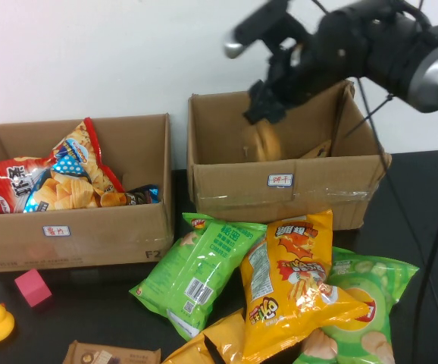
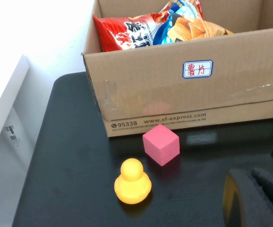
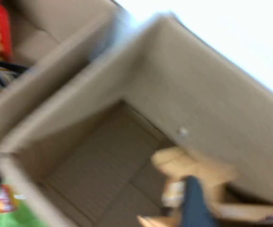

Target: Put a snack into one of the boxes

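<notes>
- My right gripper [image 1: 268,102] hangs over the right box [image 1: 280,182], and just beneath its fingertips a blurred tan snack [image 1: 265,141] sits inside the box walls. I cannot tell whether it is gripped.
- I would keep the gripper centred between the walls and low.
- My left gripper [image 2: 254,198] rests low near the yellow duck [image 2: 132,182].

The right gripper [image 1: 263,106] is motion-blurred above the right box [image 1: 283,182]; a tan snack [image 1: 264,142] just beneath it is smeared. The left gripper [image 2: 257,198] is cut off at the picture's edge.
</notes>
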Motion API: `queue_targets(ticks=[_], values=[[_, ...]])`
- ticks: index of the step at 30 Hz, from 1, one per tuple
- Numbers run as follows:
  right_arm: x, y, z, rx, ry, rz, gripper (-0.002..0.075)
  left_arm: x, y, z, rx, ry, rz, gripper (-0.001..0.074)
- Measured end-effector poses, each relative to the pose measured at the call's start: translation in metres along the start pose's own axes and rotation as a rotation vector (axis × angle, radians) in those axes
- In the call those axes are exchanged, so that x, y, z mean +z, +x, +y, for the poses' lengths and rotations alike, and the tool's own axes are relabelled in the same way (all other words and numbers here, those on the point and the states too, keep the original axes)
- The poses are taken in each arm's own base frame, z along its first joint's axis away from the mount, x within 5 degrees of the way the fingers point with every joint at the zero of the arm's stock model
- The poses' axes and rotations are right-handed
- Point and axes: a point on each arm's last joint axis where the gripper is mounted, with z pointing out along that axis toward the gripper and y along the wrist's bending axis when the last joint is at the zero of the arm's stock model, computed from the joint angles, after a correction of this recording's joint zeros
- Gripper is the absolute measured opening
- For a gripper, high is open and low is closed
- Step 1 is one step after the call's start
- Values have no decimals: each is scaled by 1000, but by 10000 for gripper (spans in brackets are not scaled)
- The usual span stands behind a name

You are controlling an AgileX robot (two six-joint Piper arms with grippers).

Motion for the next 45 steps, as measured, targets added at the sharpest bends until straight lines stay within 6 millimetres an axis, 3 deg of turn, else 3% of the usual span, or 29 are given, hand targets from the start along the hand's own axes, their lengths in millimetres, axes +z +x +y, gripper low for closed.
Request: queue_targets(ticks=[2,4,5,8,10,13,19,24,37,45], values=[[8,9,-12,53,-5,21,519,0,0,0,-1,0,0,-1],[9,16,-22,107,-23,47,554,0,0,0,-2,0,0,-1],[8,18,-25,127,-34,56,544,0,0,0,-2,0,0,-1],[-7,19,-31,156,-75,84,379,0,0,0,-2,0,0,-1],[-25,13,-33,137,-87,75,185,0,0,0,-2,0,0,-1],[-60,1,-36,119,-83,32,50,0,0,0,-2,0,0,-1],[-140,-14,-33,102,-80,-59,4,0,0,0,-2,0,0,-1],[-190,-4,-9,67,-88,-134,0,0,0,0,-4,0,0,-1],[-285,108,34,44,-36,-238,-1,0,0,0,-13,0,0,-1],[-299,177,48,26,112,-420,-1,0,0,0,-13,0,0,-1]])
